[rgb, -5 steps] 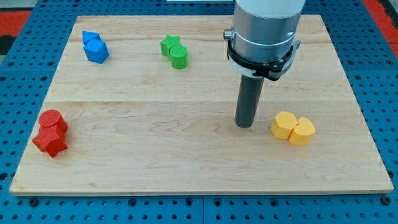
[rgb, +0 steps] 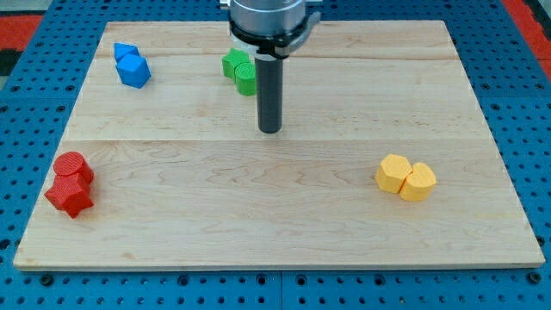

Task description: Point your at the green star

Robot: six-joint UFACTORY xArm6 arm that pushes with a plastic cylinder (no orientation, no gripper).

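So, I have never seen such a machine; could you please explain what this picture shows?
A robot arm ends in a dark rod; nothing is held, it only pushes. My tip touches the wooden board, just below and right of the green star and green cylinder. The single camera looks down from the board's front. Also there: two blue blocks top left, two red blocks bottom left, two yellow blocks right.

My tip (rgb: 269,131) rests on the surface, rod standing upright.
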